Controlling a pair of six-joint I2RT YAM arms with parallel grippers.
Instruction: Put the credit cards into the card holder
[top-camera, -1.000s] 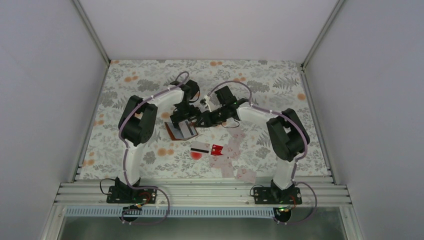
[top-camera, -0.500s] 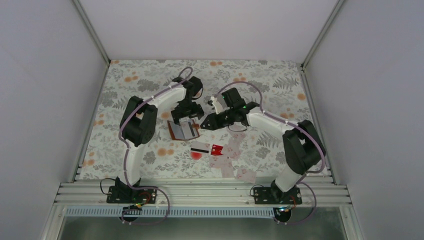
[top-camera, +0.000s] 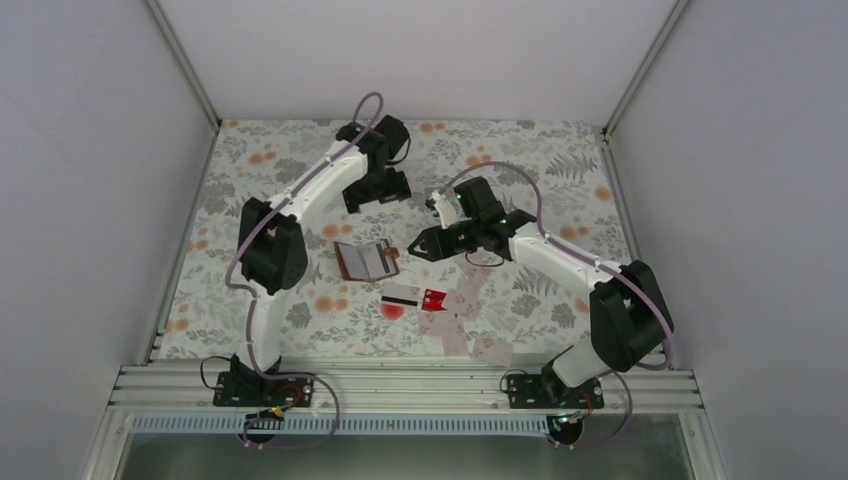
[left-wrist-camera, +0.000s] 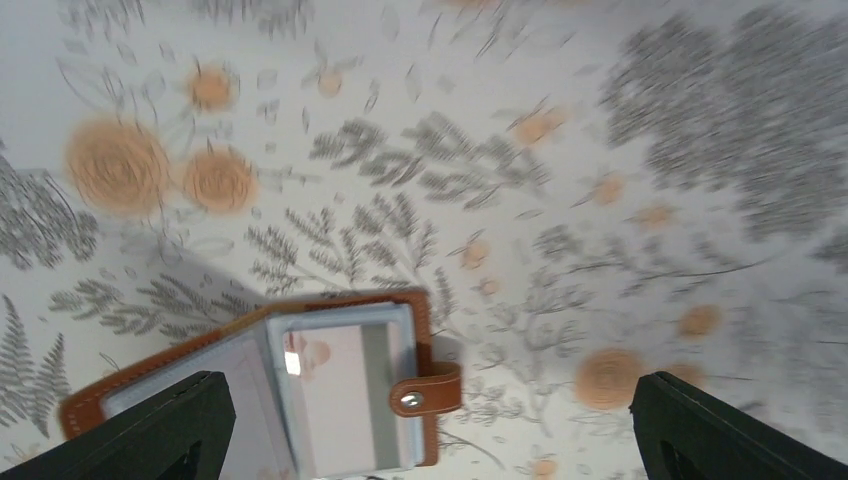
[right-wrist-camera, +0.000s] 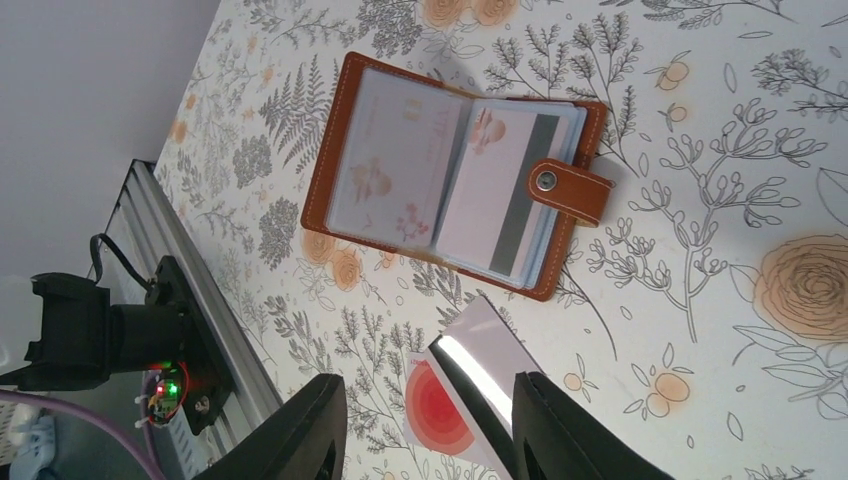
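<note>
Right wrist view: the right gripper has its fingers parted with nothing between them, above a loose striped card lying just beside the card holder. The holder lies opened flat on the floral table, with a black-striped card in one clear pocket. The left gripper is spread wide and empty on the holder's far side; the other credit cards lie scattered nearer the arm bases.

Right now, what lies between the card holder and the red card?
A pale card with a black stripe lies there, beside the red card; bare floral cloth separates it from the card holder. The top view shows this.
</note>
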